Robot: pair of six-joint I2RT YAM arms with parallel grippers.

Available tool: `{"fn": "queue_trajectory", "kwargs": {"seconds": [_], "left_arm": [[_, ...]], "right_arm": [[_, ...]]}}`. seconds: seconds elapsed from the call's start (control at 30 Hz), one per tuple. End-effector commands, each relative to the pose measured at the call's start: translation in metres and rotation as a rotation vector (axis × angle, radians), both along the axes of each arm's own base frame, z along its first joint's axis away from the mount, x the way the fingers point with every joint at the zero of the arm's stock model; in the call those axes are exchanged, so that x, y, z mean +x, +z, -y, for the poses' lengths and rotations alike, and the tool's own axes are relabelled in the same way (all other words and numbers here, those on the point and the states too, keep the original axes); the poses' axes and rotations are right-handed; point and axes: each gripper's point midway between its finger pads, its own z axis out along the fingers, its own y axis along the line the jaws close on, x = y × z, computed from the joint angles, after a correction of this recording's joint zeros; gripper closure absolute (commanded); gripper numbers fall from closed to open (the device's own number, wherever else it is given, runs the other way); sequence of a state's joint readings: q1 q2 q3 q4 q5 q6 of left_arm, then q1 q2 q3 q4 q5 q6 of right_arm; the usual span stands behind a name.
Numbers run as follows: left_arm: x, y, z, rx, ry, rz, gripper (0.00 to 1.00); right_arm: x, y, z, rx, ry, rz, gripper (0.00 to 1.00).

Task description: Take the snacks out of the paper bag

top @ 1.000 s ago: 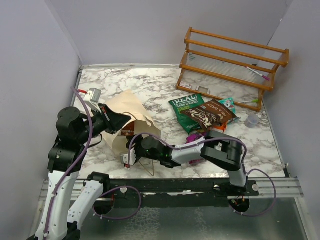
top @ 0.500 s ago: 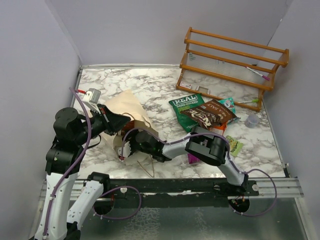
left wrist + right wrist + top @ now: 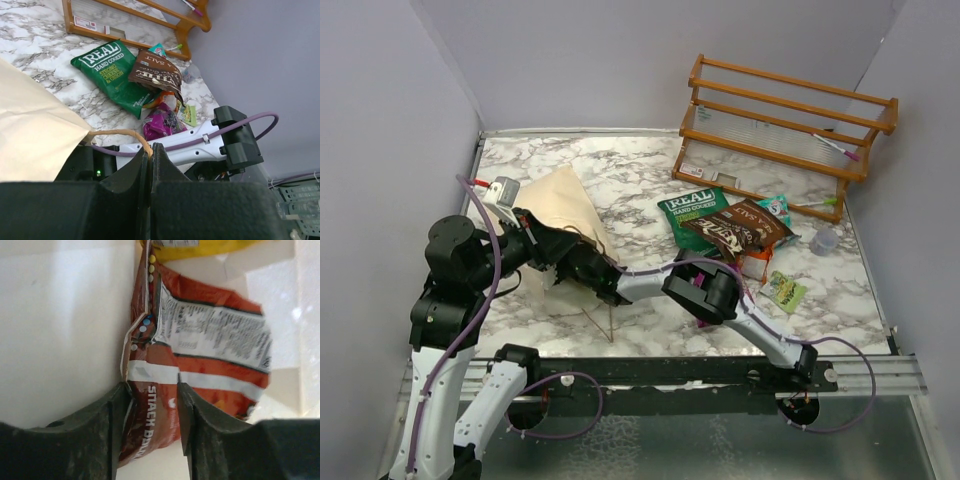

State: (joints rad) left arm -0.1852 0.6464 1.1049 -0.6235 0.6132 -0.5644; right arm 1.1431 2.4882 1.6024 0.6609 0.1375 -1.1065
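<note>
The cream paper bag (image 3: 558,203) lies on its side at the table's left. My left gripper (image 3: 150,150) is shut on its brown cord handle (image 3: 117,133) and holds the mouth up; from above, the left gripper (image 3: 544,244) sits at the bag's mouth. My right arm (image 3: 650,283) reaches into the bag, its jaws hidden from above. Inside, my right gripper (image 3: 151,386) is open, its fingers on either side of the end of a red packet (image 3: 200,360). A yellow packet (image 3: 200,247) lies beyond it. The green bag (image 3: 688,215), dark brown (image 3: 735,228), light-green (image 3: 785,291) and magenta (image 3: 161,123) packets lie on the table.
The orange wooden rack (image 3: 790,120) stands at the back right. A clear plastic cup (image 3: 824,241) sits near the right wall. A teal packet (image 3: 776,207) and an orange one (image 3: 756,263) lie beside the brown packet. The bag's second cord handle (image 3: 607,320) trails toward the near edge.
My right arm has pushed left and deeper into the bag, so its gripper is now hidden from above. The bag's mouth has stayed about where it was. The light-green packet is uncovered.
</note>
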Motion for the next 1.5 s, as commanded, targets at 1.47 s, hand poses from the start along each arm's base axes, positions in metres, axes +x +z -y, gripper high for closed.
{"fn": "queue_trajectory", "kwargs": {"seconds": [1.47], "left_arm": [[0.019, -0.012, -0.020, -0.037, 0.196, -0.024, 1.00]], "right_arm": [[-0.174, 0.138, 0.121, 0.273, 0.250, -0.555, 0.99]]}}
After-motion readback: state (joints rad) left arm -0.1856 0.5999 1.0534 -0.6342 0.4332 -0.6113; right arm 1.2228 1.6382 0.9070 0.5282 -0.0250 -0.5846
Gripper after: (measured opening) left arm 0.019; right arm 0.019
